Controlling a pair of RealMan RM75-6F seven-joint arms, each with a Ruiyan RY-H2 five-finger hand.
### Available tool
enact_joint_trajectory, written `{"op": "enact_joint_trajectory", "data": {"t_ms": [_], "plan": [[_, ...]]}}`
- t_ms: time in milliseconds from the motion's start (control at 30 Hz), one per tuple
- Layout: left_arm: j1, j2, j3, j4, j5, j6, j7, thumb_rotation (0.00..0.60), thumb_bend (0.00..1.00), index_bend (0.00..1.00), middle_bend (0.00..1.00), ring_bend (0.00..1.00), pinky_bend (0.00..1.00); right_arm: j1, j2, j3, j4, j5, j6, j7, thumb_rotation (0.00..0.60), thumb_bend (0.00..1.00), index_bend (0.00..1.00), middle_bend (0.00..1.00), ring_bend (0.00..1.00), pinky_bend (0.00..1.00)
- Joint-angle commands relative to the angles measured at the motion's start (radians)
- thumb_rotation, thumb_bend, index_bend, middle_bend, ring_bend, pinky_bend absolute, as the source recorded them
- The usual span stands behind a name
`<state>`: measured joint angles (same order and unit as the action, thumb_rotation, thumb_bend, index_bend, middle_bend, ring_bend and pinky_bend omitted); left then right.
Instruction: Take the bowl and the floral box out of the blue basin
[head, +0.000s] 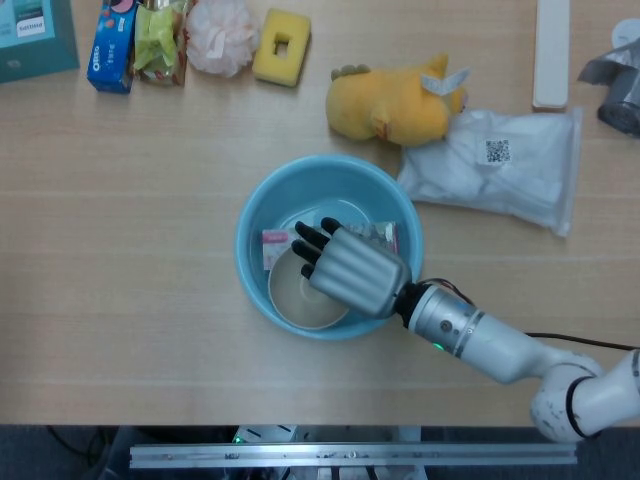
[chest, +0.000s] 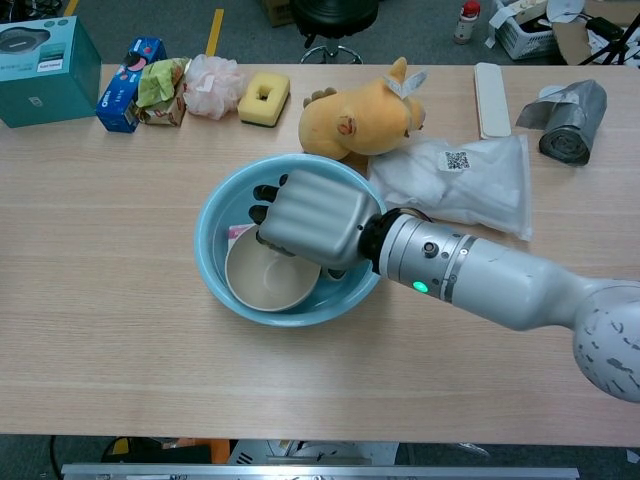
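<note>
The blue basin (head: 250, 215) (chest: 205, 222) stands mid-table. Inside it lies a cream bowl (head: 293, 297) (chest: 265, 280), with the floral box (head: 274, 243) (chest: 238, 233) lying behind it. My right hand (head: 350, 268) (chest: 315, 215) is down in the basin, palm covering the bowl's far rim and the middle of the box. Its dark fingers (head: 312, 246) reach left over the bowl's edge. The thumb is hidden under the palm, so a grip cannot be made out. The left hand shows in neither view.
A yellow plush toy (head: 395, 100) and a white bag (head: 500, 165) lie just behind and right of the basin. Along the far edge sit a yellow sponge (head: 282, 45), a pink puff (head: 220, 35), snack packets (head: 135, 45) and a teal box (head: 30, 35). A grey roll (head: 620, 85) lies far right.
</note>
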<state>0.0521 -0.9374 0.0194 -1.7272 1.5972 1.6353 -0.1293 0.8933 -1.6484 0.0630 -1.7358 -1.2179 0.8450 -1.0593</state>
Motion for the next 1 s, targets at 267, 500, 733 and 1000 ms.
{"op": "enact_joint_trajectory", "data": {"t_ms": [267,500,733,1000], "plan": [[0.002,0.0,-0.002,0.004,-0.003,0.001,-0.005,0.6,0.24,0.35,0.28,0.19,0.16,0.019,-0.012,-0.024,0.035,-0.022,0.015,0.023,0.6,0.18,0.57,0.3,0.17,0.35],[0.002,-0.002,-0.004,0.007,0.001,0.006,-0.011,0.6,0.24,0.35,0.28,0.19,0.16,0.022,-0.011,-0.036,0.052,-0.048,0.027,0.061,0.6,0.26,0.64,0.33,0.19,0.35],[0.003,-0.004,-0.008,0.012,-0.001,0.009,-0.016,0.6,0.24,0.36,0.28,0.19,0.16,0.025,-0.008,-0.045,0.062,-0.058,0.03,0.076,0.6,0.3,0.71,0.35,0.21,0.35],[0.007,-0.003,-0.009,0.018,-0.006,0.012,-0.026,0.6,0.24,0.36,0.28,0.19,0.16,0.027,-0.004,-0.039,0.06,-0.067,0.044,0.095,0.6,0.3,0.73,0.36,0.22,0.35]]}}
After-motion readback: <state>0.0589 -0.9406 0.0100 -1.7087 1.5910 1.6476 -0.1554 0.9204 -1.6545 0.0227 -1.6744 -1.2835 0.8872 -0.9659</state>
